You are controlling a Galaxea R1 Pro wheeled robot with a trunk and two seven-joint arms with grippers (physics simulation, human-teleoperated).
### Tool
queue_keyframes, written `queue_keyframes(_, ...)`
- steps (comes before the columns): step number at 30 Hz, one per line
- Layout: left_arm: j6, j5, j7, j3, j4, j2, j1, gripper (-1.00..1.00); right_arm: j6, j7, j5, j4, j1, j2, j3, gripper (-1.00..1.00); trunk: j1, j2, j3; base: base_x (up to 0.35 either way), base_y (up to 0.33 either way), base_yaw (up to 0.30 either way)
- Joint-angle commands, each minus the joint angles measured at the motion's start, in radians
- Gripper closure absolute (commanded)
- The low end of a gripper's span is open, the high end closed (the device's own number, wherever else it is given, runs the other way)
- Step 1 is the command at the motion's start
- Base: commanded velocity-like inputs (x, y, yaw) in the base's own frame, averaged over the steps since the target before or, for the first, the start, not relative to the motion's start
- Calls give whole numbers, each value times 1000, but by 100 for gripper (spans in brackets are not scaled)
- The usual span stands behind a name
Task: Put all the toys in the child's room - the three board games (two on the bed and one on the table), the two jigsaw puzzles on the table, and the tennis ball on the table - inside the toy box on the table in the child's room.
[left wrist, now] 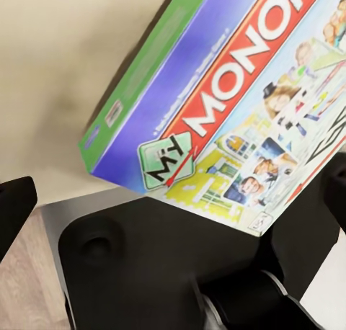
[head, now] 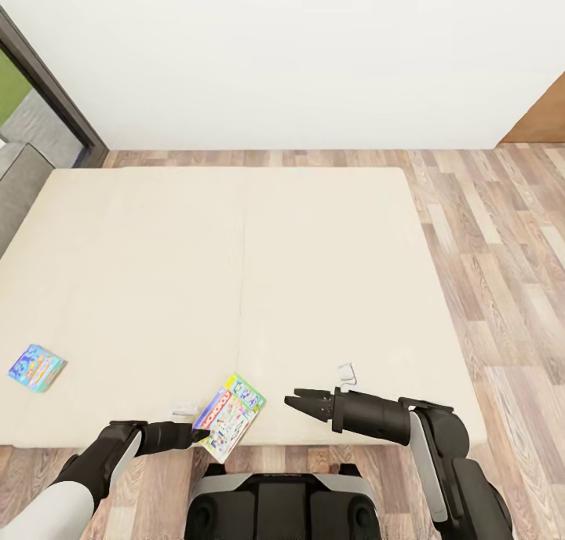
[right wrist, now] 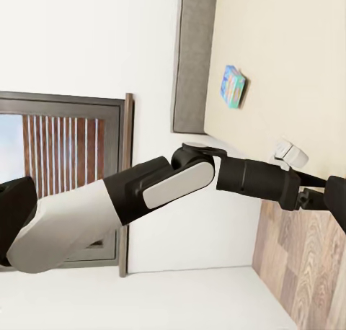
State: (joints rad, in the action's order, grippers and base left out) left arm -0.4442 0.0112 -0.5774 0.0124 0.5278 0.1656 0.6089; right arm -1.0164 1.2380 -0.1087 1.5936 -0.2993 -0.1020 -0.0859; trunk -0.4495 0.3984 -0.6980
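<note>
A Monopoly board game (head: 230, 417) lies askew at the near edge of the cream bed (head: 235, 273), one corner hanging past the edge. My left gripper (head: 205, 430) reaches its left side. The left wrist view has the box (left wrist: 238, 106) close up between the widely spread fingers (left wrist: 14, 207), so the gripper is open. A second, blue board game (head: 36, 367) rests flat near the bed's left edge and appears small in the right wrist view (right wrist: 233, 86). My right gripper (head: 289, 403) hovers open over the bed's near edge, to the right of the Monopoly box, holding nothing.
Wood floor (head: 502, 289) runs along the bed's right side and beyond its far end. A white wall (head: 275, 53) stands behind, with a dark door frame (head: 55, 93) at left and brown furniture (head: 545, 116) at far right. My base (head: 282, 508) is against the bed.
</note>
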Motion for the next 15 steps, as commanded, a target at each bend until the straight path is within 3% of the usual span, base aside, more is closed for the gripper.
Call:
queue_keyframes(1, -7, 1, -4, 1, 1, 0, 0, -100, -5, 3, 0, 0, 0, -1, -2, -100, 0, 2, -3, 14, 0, 0)
queue_keyframes(15, -5, 1, -3, 1, 1, -1, 0, -100, -5, 4, 0, 0, 0, -1, -2, -100, 0, 2, -22, 100, 0, 0)
